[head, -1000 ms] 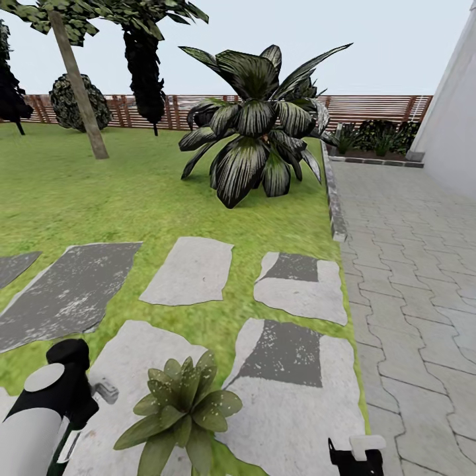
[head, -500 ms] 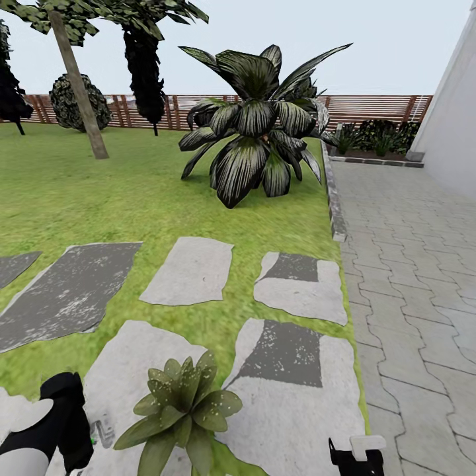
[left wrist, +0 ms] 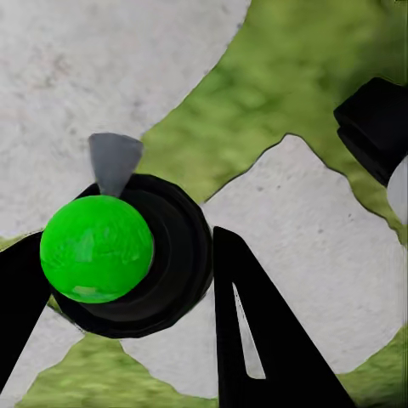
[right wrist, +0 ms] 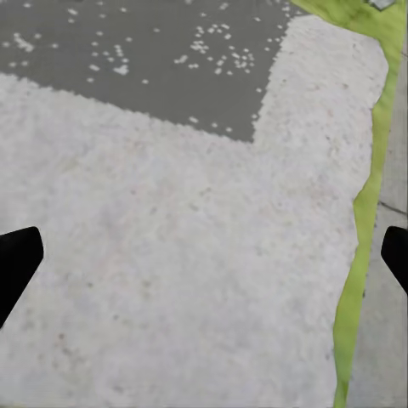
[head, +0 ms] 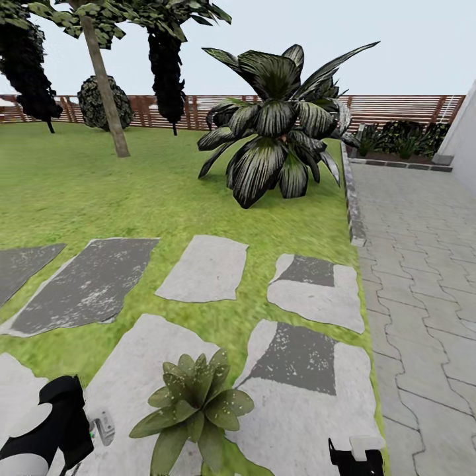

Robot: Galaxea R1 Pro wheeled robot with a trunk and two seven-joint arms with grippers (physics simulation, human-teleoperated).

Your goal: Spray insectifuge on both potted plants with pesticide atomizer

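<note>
One potted plant (head: 195,404), a low rosette of pointed green leaves, stands on a pale stepping stone (head: 125,370) near the bottom of the head view. The second potted plant is out of view. My left gripper (left wrist: 127,245) is shut on the pesticide atomizer (left wrist: 98,248), a black round body with a bright green cap and a grey nozzle (head: 104,428). It hangs low, just left of the plant. My right gripper (right wrist: 204,255) is open over bare stone to the plant's right, with nothing between its fingers.
The lawn (head: 79,192) carries several grey stepping stones. A large striped-leaf plant (head: 277,125) stands ahead, with palm trunks (head: 109,99) and a round bush (head: 104,102) before the slatted fence (head: 198,109). A paved path (head: 416,264) runs along the right.
My left arm has dropped lower with the atomizer in its grip. The camera has since turned a little, shifting the whole picture rightward. The right gripper has stayed put.
</note>
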